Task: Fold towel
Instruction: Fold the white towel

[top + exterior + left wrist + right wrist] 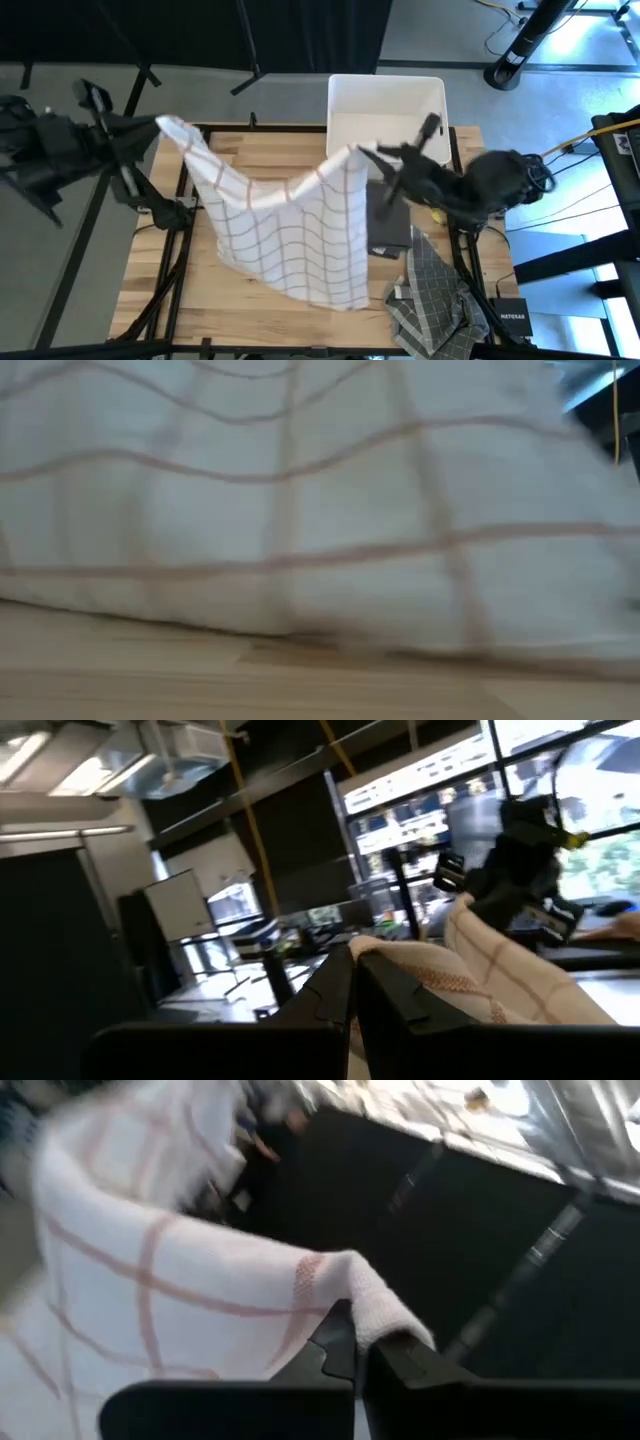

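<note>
Hanging between two claws, left claw [160,125] and right claw [362,150]: one towel [290,220].

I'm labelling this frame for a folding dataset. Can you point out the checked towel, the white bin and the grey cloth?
checked towel [290,225]: high view, middle of the hanging sheet.
white bin [385,88]: high view, far rim.
grey cloth [435,290]: high view, centre of the crumpled heap.

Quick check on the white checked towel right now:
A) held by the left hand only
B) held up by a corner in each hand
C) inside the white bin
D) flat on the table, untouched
B: the left hand and right hand each pinch a corner of the towel, which hangs between them.
</note>
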You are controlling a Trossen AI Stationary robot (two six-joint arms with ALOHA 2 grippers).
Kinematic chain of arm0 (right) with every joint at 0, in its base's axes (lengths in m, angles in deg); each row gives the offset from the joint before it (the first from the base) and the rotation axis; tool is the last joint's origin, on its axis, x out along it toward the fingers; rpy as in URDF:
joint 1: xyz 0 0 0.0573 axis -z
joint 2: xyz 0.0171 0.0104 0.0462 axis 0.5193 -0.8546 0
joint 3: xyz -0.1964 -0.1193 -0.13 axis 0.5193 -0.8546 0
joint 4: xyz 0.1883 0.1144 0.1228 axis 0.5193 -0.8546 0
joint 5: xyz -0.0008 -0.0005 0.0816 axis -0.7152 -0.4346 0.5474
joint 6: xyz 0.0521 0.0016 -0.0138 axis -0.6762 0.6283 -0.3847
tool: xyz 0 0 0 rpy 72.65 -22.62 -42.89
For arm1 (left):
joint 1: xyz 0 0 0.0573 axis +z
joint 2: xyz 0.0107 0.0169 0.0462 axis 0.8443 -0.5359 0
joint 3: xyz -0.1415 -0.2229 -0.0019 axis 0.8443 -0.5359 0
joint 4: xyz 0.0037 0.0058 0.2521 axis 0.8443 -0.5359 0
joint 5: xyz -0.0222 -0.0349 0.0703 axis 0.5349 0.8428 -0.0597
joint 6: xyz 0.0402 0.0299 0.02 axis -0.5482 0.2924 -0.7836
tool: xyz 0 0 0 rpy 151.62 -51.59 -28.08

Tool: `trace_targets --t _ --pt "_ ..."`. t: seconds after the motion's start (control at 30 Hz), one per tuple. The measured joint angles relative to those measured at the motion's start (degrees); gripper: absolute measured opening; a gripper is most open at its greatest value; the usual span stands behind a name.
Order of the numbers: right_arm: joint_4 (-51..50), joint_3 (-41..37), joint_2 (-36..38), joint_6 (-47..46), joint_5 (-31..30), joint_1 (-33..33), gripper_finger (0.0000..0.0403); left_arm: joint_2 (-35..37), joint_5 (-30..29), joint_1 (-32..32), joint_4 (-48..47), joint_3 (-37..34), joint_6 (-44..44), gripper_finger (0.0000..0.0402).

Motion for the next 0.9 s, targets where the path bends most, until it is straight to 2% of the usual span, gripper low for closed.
trace_targets --t 0.23,0.43,0.7,0.9 --pt "-10.37 0.00 -0.02 -6.08 0.97 9.87 0.0005 2.17 -1.06 5.57 0.15 0.00 2.25 0.0005" --pt "-7.86 0.00 -0.02 -6.14 3.34 10.62 0.0005 2.04 -1.74 4.79 -0.42 -0.20 7.00 0.0005" --pt "4.48 0.00 -0.23 -6.37 22.78 1.74 0.0005 0.91 -1.63 -4.14 -9.38 -1.07 23.37 0.0005" --pt "16.99 0.00 -0.96 -3.52 27.34 -7.22 0.0005 -2.51 5.09 -13.16 -7.92 -1.07 25.97 0.0005"
